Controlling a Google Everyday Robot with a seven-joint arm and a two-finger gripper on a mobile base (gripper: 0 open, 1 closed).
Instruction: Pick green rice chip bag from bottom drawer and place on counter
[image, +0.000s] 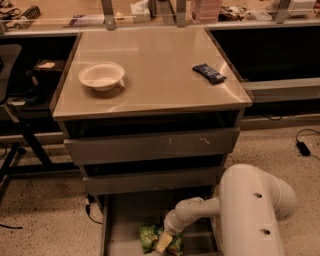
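The white arm (252, 210) bends from its bulky shoulder at lower right, and its slimmer forearm reaches left and down into the open bottom drawer (125, 220). The gripper (163, 243) sits low at the front of the drawer, right on the green rice chip bag (149, 237), which lies on the drawer floor. Whether it has hold of the bag cannot be told. On the counter (160, 95) above are a white bowl (101, 76) at left and a dark blue wrapper (209, 73) at right, well apart.
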